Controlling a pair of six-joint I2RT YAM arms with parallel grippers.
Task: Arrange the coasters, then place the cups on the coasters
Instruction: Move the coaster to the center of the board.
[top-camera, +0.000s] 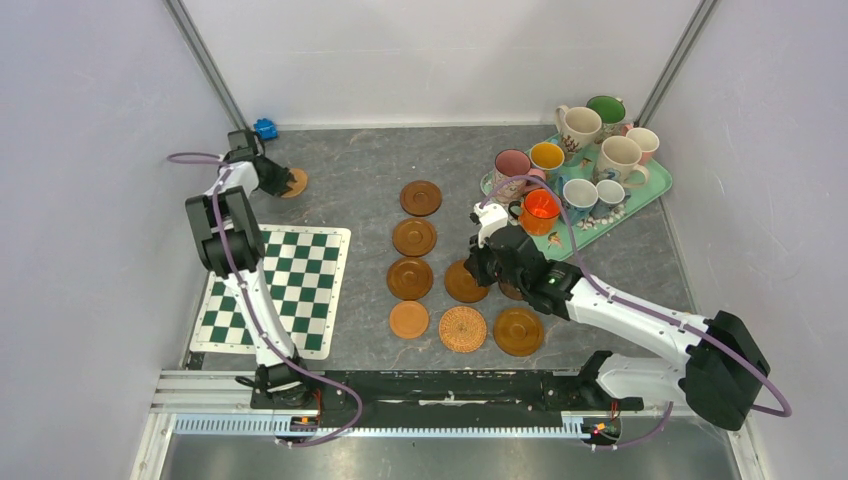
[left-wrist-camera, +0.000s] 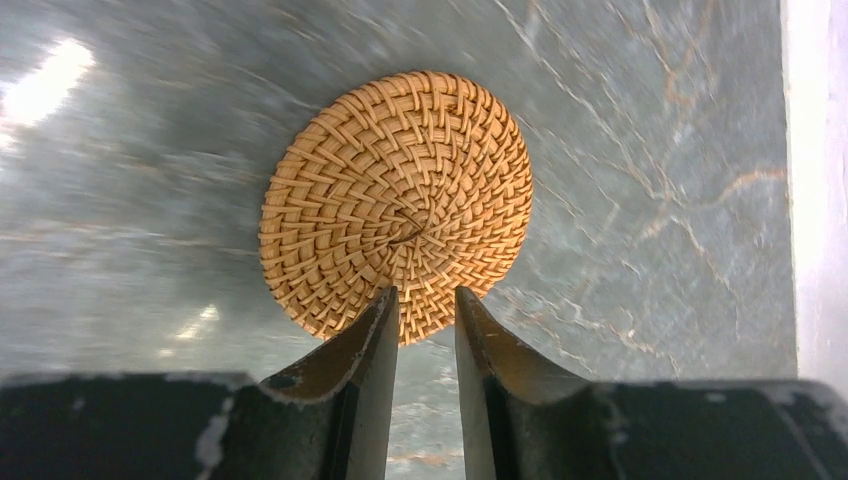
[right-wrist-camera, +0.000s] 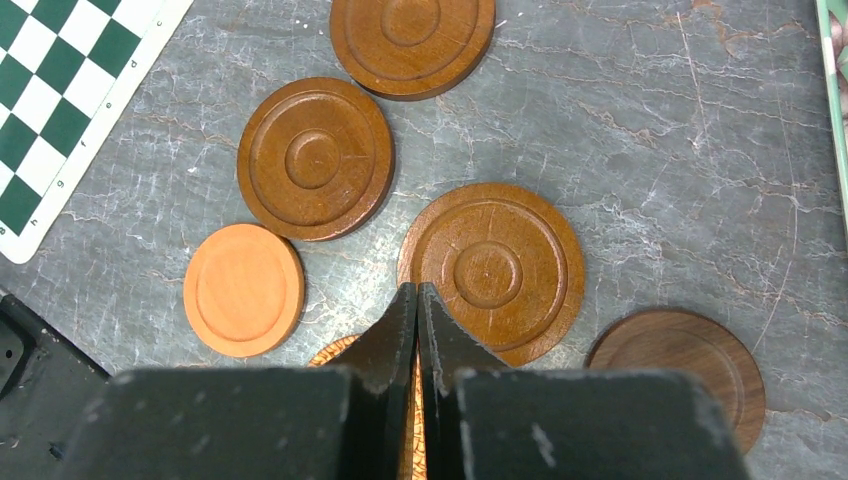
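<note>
L gripper (left-wrist-camera: 425, 295) is out at the far-L side of the table (top-camera: 350, 170) bc 1 woven coaster (left-wrist-camera: 395, 200) lies there alone, well apart from the rest; looks like a fetch. Its jaws stand part-open w/ a narrow gap, tips over the coaster's near rim. The coaster shows face-on and flat, so nothing seems clamped yet. R gripper (right-wrist-camera: 418, 292) is fully closed and empty, tips well above the near edge of a ringed wood coaster (right-wrist-camera: 490, 272). It is prob. closed to nudge discs into line rather than lift them. Layout so far: 4 wood coasters (top-camera: 414, 237) in 1 column, 2 more cols started beside it, so approx a 3x3 grid in the making; 1 spot is hidden under the R arm. Look: mostly mid-brown wood w/ turned concentric rings and raised rims, 1 plain pale-orange disc (right-wrist-camera: 244, 289), 1 darker brown disc (right-wrist-camera: 680, 370), plus a 2nd woven one (top-camera: 462, 329). Cups (top-camera: 578, 125) all sit on the mint tray (top-camera: 655, 190) far R, none on a coaster. Checkered mat (top-camera: 275, 290) lies near L, just beside the column.
</note>
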